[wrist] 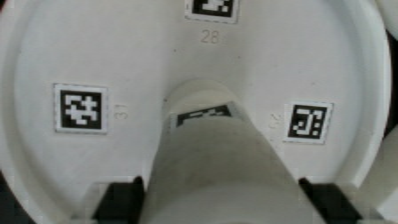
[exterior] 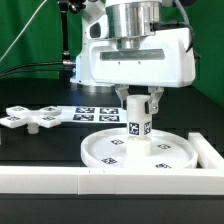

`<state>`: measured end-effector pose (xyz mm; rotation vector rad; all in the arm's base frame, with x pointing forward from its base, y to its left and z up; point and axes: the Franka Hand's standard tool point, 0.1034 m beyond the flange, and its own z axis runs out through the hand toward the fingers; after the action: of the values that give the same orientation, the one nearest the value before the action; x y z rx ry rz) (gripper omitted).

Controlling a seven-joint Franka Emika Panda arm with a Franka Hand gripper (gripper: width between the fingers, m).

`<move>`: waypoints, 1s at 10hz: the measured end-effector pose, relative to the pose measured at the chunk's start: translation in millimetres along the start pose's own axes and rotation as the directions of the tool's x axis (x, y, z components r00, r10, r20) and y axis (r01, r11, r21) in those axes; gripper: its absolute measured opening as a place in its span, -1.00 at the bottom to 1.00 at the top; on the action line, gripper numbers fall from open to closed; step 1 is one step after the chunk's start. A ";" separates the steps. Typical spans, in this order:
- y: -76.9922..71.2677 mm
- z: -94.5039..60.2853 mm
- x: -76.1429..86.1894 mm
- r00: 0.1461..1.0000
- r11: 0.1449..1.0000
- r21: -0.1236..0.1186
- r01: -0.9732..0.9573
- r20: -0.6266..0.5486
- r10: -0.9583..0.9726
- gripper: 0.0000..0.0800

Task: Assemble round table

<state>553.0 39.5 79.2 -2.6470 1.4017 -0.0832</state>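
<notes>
- Green backdrop is seen behind a black desk [exterior: 35, 150]; a long white border wall [exterior: 50, 182] is laid along the desk's near edge.
- White arm housing is seen at the top of the exterior view, with the tool [exterior: 137, 107] hung over the round disc [exterior: 105, 152].
- Tool is clamped on the cylindrical post [exterior: 138, 124]: one finger is pressed on each side of its upper part, and the post is held upright.
- Lower end of the cylindrical post is placed at the middle of the round disc; whether it touches the disc floor cannot be told.
- Black-and-white tags are seen on the post's side and on the disc floor around it.
- Round disc is laid flat, rim up, just behind the border wall, toward the exterior view's right.
- Cross-shaped piece [exterior: 28, 119] is stood on its short stem on the desk at the exterior view's left, well apart from the round disc.
- Marker board [exterior: 92, 113] is laid flat behind the disc, between it and the cross-shaped piece.
- Wrist view: cylindrical post [wrist: 214, 160] is seen lengthwise between the dark fingers [wrist: 121, 200], with the round disc [wrist: 107, 60] beneath; three disc tags are visible around it.
</notes>
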 end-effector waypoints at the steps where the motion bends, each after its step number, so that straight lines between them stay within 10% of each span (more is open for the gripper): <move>1: -0.1 -0.1 -0.4 0.997 0.997 0.003 -0.079 0.006 0.079 0.02; 5: -1.9 0.5 -3.7 0.960 0.960 0.015 -0.278 0.031 0.277 0.17; 6: -1.9 0.6 -4.0 0.977 0.978 0.017 -0.210 0.030 0.209 0.46; 10: -6.6 1.0 -7.6 0.996 0.995 0.032 0.090 0.016 -0.091 0.62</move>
<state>554.2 49.6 79.4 -2.6785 1.2642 -0.0909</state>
